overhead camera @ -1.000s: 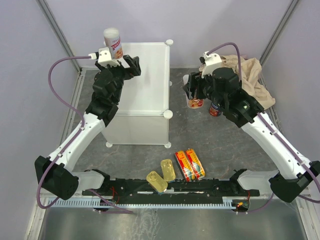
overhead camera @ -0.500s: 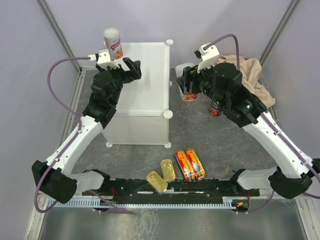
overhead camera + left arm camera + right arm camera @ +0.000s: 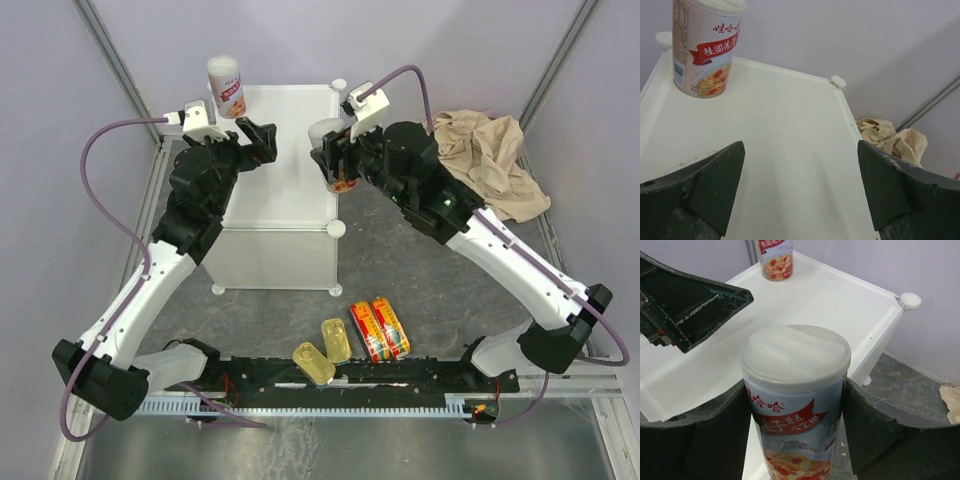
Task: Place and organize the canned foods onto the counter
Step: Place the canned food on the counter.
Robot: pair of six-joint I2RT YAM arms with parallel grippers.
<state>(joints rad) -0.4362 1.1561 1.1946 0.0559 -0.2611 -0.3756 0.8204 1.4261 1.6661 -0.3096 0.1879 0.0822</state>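
A white-and-red can (image 3: 226, 88) stands upright at the back-left corner of the white counter (image 3: 290, 205), and it also shows in the left wrist view (image 3: 705, 50). My left gripper (image 3: 256, 140) hovers open over the counter top (image 3: 790, 150), its fingers (image 3: 715, 185) empty. My right gripper (image 3: 338, 160) is shut on a second white-and-red can (image 3: 797, 405), held upright over the counter's right edge (image 3: 875, 335). Two gold tins (image 3: 313, 362) and two red-yellow tins (image 3: 380, 328) lie on the grey floor near the arm bases.
A beige cloth (image 3: 490, 150) is crumpled at the back right, also visible past the counter (image 3: 890, 140). A round knob (image 3: 337, 228) marks the counter's near right corner. The left gripper's finger (image 3: 690, 305) reaches over the counter close to the held can.
My right arm has lifted the white-and-red can from the floor by the cloth and swung it left to the counter's right edge. The left arm has shifted slightly, staying open.
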